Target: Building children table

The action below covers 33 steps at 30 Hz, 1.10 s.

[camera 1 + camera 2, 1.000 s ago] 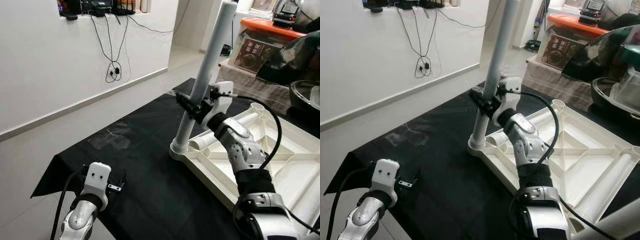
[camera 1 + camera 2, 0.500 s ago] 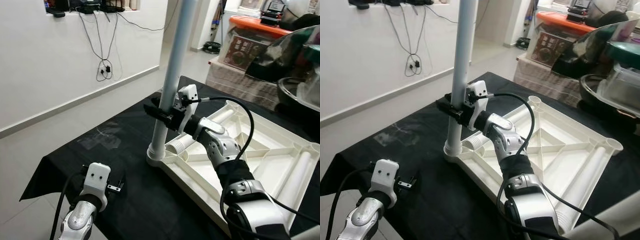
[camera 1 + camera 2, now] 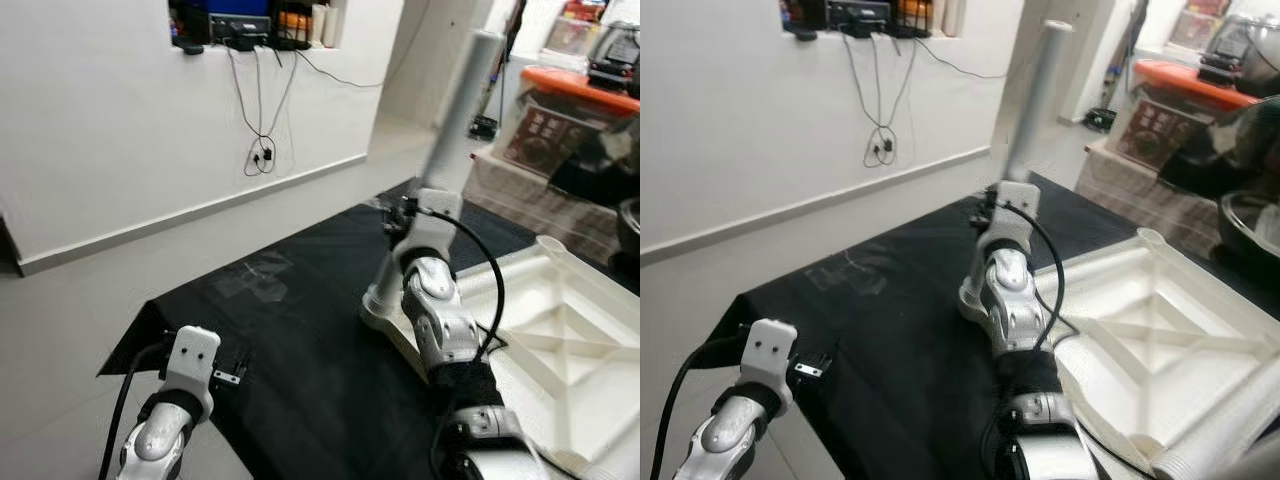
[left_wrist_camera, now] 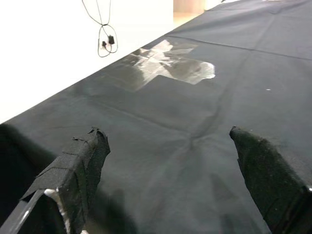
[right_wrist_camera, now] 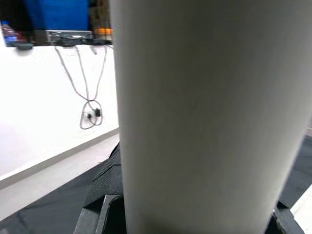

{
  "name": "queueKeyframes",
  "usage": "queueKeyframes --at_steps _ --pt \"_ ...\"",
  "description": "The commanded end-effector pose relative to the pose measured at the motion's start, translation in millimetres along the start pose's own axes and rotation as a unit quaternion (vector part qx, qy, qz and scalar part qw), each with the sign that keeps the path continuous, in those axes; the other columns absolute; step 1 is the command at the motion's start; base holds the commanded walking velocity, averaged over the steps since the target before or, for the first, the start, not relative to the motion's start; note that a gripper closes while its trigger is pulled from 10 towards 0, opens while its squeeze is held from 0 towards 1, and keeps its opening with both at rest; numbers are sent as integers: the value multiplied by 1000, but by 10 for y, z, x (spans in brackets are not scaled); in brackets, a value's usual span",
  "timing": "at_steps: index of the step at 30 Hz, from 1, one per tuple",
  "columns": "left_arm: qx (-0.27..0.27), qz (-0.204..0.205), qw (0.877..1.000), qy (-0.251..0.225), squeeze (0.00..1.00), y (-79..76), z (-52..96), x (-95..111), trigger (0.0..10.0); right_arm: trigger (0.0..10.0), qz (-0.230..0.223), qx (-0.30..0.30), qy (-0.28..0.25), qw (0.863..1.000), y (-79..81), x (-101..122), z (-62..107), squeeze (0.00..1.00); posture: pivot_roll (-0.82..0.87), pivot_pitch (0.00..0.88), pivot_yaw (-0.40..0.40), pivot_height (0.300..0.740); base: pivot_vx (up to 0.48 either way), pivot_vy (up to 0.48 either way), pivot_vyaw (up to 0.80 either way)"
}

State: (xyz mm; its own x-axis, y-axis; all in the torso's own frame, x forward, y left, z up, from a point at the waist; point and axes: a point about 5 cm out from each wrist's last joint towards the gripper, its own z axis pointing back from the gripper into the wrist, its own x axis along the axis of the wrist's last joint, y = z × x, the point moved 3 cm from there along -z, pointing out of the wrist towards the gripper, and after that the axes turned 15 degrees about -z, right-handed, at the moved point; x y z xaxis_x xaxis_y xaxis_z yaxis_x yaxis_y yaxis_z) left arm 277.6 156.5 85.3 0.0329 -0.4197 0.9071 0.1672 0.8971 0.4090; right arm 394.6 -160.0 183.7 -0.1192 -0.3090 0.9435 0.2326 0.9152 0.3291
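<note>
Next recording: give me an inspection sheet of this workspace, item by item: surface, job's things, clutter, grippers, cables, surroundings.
Surface: black cloth over the work area, with a shiny taped patch.
Job's things: white table top lying underside up; white table leg standing in its left corner socket, leaning.
Clutter: nothing seen on the cloth.
Grippers: right gripper shut on the table leg; left gripper open, low over the cloth, holding nothing.
Cables: black cable looping along the right arm; wall cords hanging from a shelf.
Surroundings: white wall, pale floor, orange-lidded box behind.
</note>
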Motion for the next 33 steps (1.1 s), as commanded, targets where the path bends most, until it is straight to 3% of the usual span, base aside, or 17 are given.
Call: queueKeyframes --at_steps 1,6,7,8,9,10,15,16,17,18,19,22,24,26,30,32,33 --pt "-7 -1 1000 -2 0 -33 -12 9 10000 0 51 -149 40 987 -644 -293 131 0 73 0 -109 740 0 0 0" --pt "-8 -2 1000 -1 0 -35 -21 8 10000 0 49 -174 31 983 -630 -223 135 0 72 0 -109 740 0 0 0" --pt "-8 -2 1000 -2 0 -34 -26 11 10000 3725 44 -169 32 984 -563 -198 116 0 72 0 -108 740 0 0 0" --pt "-8 -2 1000 -2 0 -31 -30 12 10000 10000 18 -146 23 989 -463 -158 101 0 73 0 -111 740 0 0 0" --pt "-8 -2 1000 -2 0 -30 -32 12 10000 10000 11 -119 22 993 -374 -131 83 808 73 0 -111 740 0 0 0" --pt "-8 -3 1000 -2 0 -27 -32 11 10000 10000 -6 -92 28 995 -288 -120 72 1000 74 0 -111 740 0 0 0" --pt "-8 -3 1000 -2 0 -26 -31 9 10000 10000 -21 -41 36 998 -155 -85 36 1000 75 0 -111 740 0 0 0" --pt "-8 -3 1000 -2 0 -23 -29 10 10000 10000 -48 59 34 997 41 33 -38 0 77 0 -113 740 0 0 0" --pt "-8 -3 1000 -2 0 -23 -29 10 10000 10000 -48 59 34 997 41 33 -38 0 77 0 -113 740 0 0 0" --pt "-7 -3 1000 -3 0 -18 -28 12 10000 10000 -77 250 39 964 297 258 -66 0 81 0 -114 740 0 0 0" --pt "-7 -3 1000 -3 0 -18 -28 12 10000 10000 -77 250 39 964 297 258 -66 0 81 0 -114 740 0 0 0" --pt "-7 -4 1000 -3 0 -16 -28 11 10000 10000 -85 329 42 939 351 370 -43 0 81 0 -114 740 0 0 0" --pt "-9 -5 1000 -4 0 -23 -40 10 10000 10000 -88 421 63 901 421 449 -2 0 86 0 -112 740 0 0 0" --pt "-9 -5 1000 -4 0 -23 -40 10 10000 10000 -88 421 63 901 421 449 -2 0 86 0 -112 740 0 0 0" --pt "-10 -6 1000 -7 0 -29 -56 28 10000 10000 -51 504 114 855 666 202 129 0 98 0 -120 740 0 0 0" --pt "-9 -7 1000 -7 0 -29 -57 30 10000 10000 -48 518 120 846 708 166 152 0 101 0 -122 740 0 0 0" --pt "-8 -7 1000 -6 0 -22 -50 27 10000 0 -51 523 116 843 763 162 151 0 104 0 -125 740 0 0 0"
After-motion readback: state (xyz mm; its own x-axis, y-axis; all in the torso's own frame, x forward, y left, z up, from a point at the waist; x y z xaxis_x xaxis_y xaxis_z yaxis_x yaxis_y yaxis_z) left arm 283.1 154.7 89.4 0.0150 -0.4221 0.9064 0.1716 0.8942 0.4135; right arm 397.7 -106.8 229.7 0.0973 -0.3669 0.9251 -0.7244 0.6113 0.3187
